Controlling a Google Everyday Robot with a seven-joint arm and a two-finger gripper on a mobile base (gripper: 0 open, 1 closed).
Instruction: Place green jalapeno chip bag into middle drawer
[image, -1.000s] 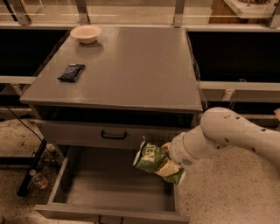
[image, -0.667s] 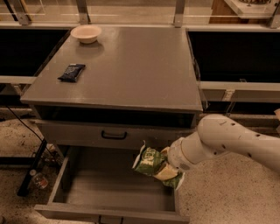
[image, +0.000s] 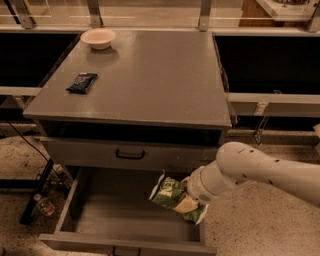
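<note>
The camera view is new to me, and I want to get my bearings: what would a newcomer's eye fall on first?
First, the white arm reaching in from the right, with its hand at the crumpled green jalapeno chip bag over the right part of the open middle drawer. Next, the grey cabinet top, with a pale bowl at its far left corner and a dark packet near its left edge.

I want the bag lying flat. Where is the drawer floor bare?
The middle drawer has bare floor from its left wall across to the green jalapeno chip bag. The right end is crowded: the gripper holds the bag there, near the right wall.
</note>
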